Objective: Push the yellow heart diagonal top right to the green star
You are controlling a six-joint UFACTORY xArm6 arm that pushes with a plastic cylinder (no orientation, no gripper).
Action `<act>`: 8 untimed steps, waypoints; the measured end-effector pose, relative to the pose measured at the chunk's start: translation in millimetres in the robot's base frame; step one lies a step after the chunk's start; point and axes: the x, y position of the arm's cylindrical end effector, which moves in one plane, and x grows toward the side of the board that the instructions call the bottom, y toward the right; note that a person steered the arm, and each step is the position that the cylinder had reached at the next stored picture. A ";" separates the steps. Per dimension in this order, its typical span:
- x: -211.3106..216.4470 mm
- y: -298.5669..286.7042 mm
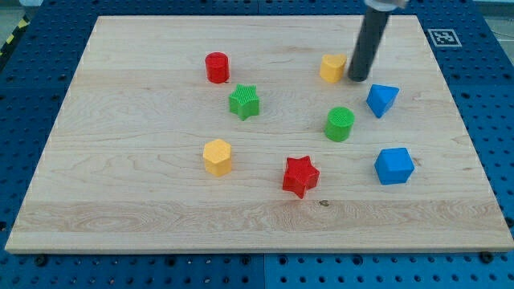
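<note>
My tip (356,79) rests on the counter (120,201) just beside the yellow heart (332,68), at the heart's 3 o'clock, touching it or nearly so. There is no pincer on this arm, only the straight rod, so nothing can stand apart or clamp.

The yellow heart lies near the view's top, right of centre. The green star (244,102) sits well apart from it, at about the heart's 8 o'clock. Seen from the star, the heart is already toward 2 o'clock, but far out along that line.

By my judgement the step in hand is the push itself, just starting: the tip is on the side of the heart facing away from the star, so a stroke toward 8 or 9 o'clock would carry the heart closer. The next move calls for a short, steady slide that stops with the heart near the star's 1 to 2 o'clock corner, without nudging the star. The heart's uneven outline may make it turn or slip off the rod, so the line may need correcting.

Around them: a red cylinder (217,67) at the star's 11 o'clock, near the end of the path but above it; a green cylinder (340,124) at the heart's 6 o'clock; a blue block (381,99) of unclear shape at the tip's 4 o'clock. A blue cube (393,165), a red star (300,176) and a yellow hexagon block (218,156) lie lower down, out of the way. The stretch between heart and star looks free.
</note>
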 end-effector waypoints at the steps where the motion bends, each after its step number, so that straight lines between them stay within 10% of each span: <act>1: -5.8 -31.5; 8: 14.2 -164.8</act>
